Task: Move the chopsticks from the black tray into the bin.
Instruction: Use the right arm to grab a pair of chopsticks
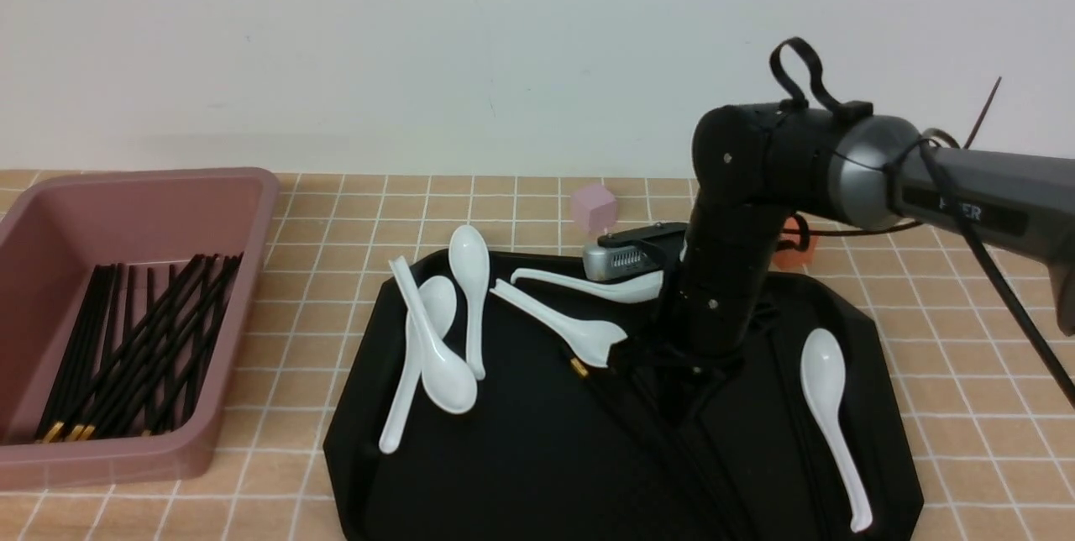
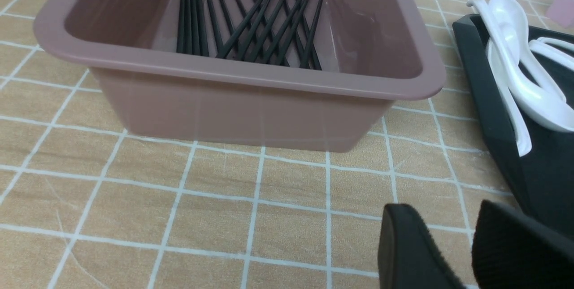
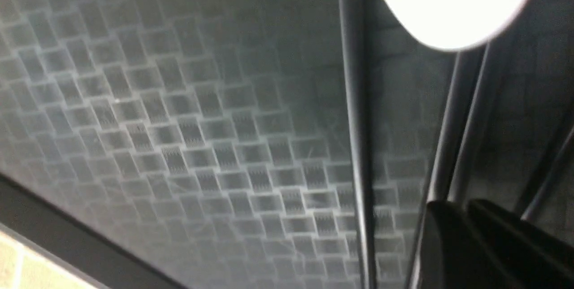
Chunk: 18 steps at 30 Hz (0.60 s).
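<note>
Right hand (image 3: 462, 208) is down low over the black tray (image 1: 521, 457), fingertips narrow and right by a couple of black chopsticks (image 3: 466, 145). I can't tell whether it's actually pinching one; the tips are blurry and the arm (image 1: 731, 272) hides them from the front. The left hand (image 2: 444, 210) has its fingers apart with nothing between them, over near the strip between bin and tray.

As for the task stuff: there are chopsticks in both places. Several lie on the tray floor under and around the right arm, one showing its gold band beside a spoon tip. A whole bunch already sits in the pink bin (image 1: 243, 339) on the left, some of them crossing over each other, all low inside the walls.

Room to move: there's a decent lane of bare tiled-pattern table (image 1: 294, 407) between the bin's thick rim and the tray's left edge, not touching anywhere I can see. The tray's front-middle floor is pretty open too. Tighter spots are the back left, where white spoons (image 1: 449, 377) cross each other and one pokes past the tray's edge, and the back middle, where two more spoons (image 1: 579, 331) lie close to the arm. Another spoon (image 1: 823, 373) lies along the right side. Behind the tray there's a pink block (image 1: 594, 209) and an orange block (image 1: 794, 251), the orange one partly behind the arm.
</note>
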### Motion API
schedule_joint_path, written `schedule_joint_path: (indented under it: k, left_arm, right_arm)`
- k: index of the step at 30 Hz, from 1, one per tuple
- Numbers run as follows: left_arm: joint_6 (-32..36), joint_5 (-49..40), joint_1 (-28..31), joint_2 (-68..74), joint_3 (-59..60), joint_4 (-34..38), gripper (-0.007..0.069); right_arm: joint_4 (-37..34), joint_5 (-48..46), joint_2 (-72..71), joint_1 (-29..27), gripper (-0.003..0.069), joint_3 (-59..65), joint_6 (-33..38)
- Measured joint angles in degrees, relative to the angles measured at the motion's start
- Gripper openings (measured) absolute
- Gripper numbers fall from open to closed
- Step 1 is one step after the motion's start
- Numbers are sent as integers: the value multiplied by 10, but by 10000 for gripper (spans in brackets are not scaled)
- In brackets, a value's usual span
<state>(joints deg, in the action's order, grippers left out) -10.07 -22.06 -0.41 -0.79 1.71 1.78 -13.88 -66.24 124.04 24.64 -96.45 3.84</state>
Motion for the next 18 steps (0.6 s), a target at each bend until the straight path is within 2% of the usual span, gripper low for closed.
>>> schedule_joint_path:
  k: [6,9,14,18]
  left_arm:
    - [0,0,0,0,0,0,239]
    - [0,0,0,0,0,0,239]
    - [0,0,0,0,0,0,239]
    - [0,0,0,0,0,0,239]
  right_arm:
    - [-3,14,12,1,319,0,0]
    - [-1,16,21,3,351,-1,0]
    - [7,10,25,6,342,-5,0]
    - [29,9,25,13,255,-6,0]
